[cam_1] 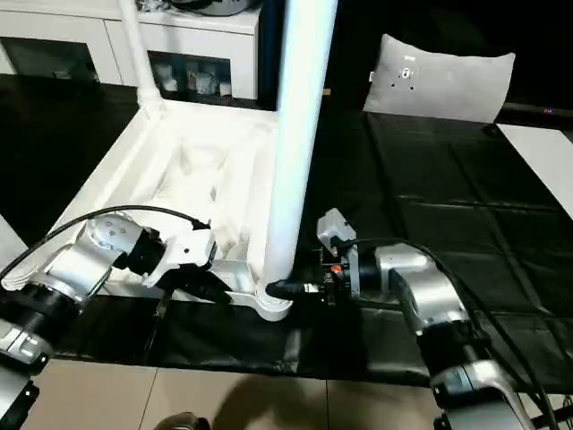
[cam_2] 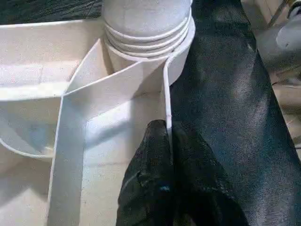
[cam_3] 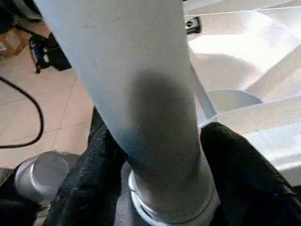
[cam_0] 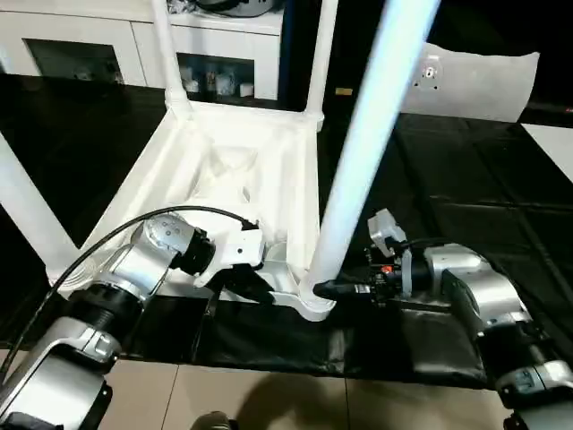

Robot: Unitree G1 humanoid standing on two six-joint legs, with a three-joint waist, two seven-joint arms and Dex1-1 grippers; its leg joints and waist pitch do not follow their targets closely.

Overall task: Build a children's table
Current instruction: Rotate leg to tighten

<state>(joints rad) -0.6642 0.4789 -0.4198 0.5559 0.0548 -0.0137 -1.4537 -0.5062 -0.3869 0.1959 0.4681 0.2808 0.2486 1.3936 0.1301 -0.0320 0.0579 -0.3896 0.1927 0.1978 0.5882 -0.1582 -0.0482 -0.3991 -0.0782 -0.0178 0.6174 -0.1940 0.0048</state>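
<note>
Pincer, left [cam_0: 255, 288]: closed on the thin upright wall of the table top [cam_0: 224, 170], one black finger on each face of the rim, beside the near corner socket [cam_0: 315, 305]. Pincer, right [cam_0: 333, 289]: fingers [cam_3: 244, 174] set either side of the base of the near leg [cam_0: 363, 152], touching or nearly so; a firm grip cannot be told. Table top: white plastic, lying upside down on a black sheet [cam_0: 466, 179], ribbed underside facing up. Near leg: long white tube, standing upright and slightly tilted in the corner socket, its ringed foot visible at the socket mouth. Three other legs: one at the far left corner [cam_0: 167, 54], one at the far right corner [cam_0: 322, 54], one at the near left [cam_0: 27, 210], all standing up from their sockets. White cabinet [cam_0: 134, 45] with glass doors: behind the table top. Grey-white pillow [cam_0: 470, 81]: on the sheet, well apart, to the far right. Black cable [cam_0: 134, 228]: arching over the left forearm.
</note>
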